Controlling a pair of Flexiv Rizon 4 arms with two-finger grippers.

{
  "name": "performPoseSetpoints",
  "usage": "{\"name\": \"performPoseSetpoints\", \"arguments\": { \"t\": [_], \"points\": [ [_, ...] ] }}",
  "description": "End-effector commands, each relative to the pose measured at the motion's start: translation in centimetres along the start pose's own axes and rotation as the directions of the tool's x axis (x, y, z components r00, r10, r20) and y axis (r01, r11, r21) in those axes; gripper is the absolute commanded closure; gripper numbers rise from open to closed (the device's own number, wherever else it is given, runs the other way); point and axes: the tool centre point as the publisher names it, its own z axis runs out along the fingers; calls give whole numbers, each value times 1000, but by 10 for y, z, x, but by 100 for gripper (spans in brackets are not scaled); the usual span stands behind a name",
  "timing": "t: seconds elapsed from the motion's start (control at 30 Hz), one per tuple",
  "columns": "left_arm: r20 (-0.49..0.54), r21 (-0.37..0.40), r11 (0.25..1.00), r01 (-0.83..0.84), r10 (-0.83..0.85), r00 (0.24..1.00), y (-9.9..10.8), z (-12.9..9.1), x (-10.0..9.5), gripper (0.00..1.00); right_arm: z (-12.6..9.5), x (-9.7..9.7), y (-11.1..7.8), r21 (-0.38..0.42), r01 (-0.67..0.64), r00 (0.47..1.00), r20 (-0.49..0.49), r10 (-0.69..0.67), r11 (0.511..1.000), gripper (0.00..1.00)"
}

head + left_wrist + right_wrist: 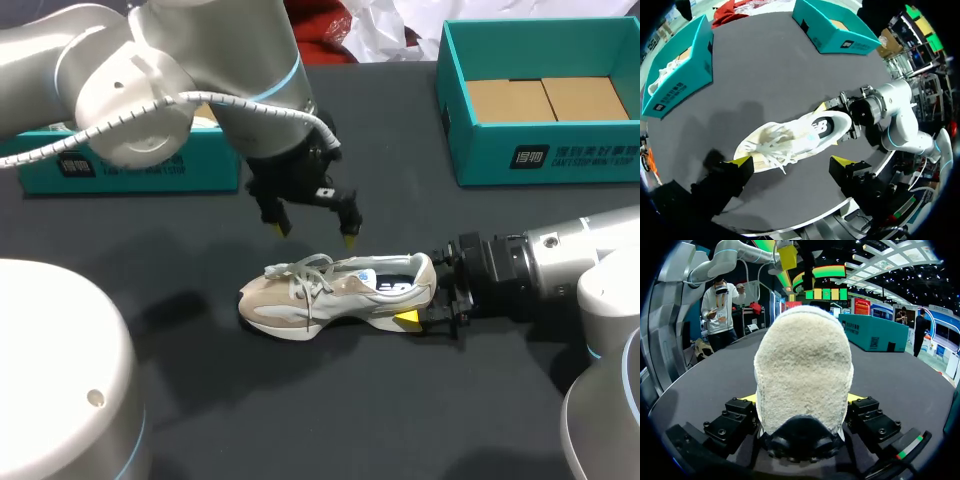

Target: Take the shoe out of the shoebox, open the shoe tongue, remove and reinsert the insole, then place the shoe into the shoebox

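Observed shoe (335,290): beige-and-cream upper, white laces, white sole. Open shoebox (480,155): teal walls, tan floor. The table (300,400): charcoal. The left gripper (316,234): black, yellow tips.

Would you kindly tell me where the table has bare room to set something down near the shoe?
Bare table lies between the shoe and the near edge, and between the shoe and the right shoebox. It is crowded at the heel, where the right end effector grips it, and over the laces, under the open left end effector.
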Motion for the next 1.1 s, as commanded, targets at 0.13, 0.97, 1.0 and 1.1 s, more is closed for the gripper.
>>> {"name": "performPoseSetpoints", "arguments": {
  "t": [0.13, 0.97, 1.0, 1.1],
  "points": [
    [51, -75, 984, 164, -161, 986, -14, 8, 7, 0, 4, -1, -1, 4, 0, 1000, 2, 0, 1000, 100],
    [231, -87, 955, 282, -256, 939, -8, 39, 26, 0, 4, -1, -1, 4, 0, 1000, 2, 0, 1000, 100],
    [231, -87, 955, 282, -256, 939, -8, 39, 26, 0, 4, -1, -1, 4, 0, 1000, 2, 0, 1000, 100],
    [231, -87, 955, 282, -256, 939, -8, 39, 26, 0, 4, -1, -1, 4, 0, 1000, 2, 0, 1000, 100]
  ]
}}
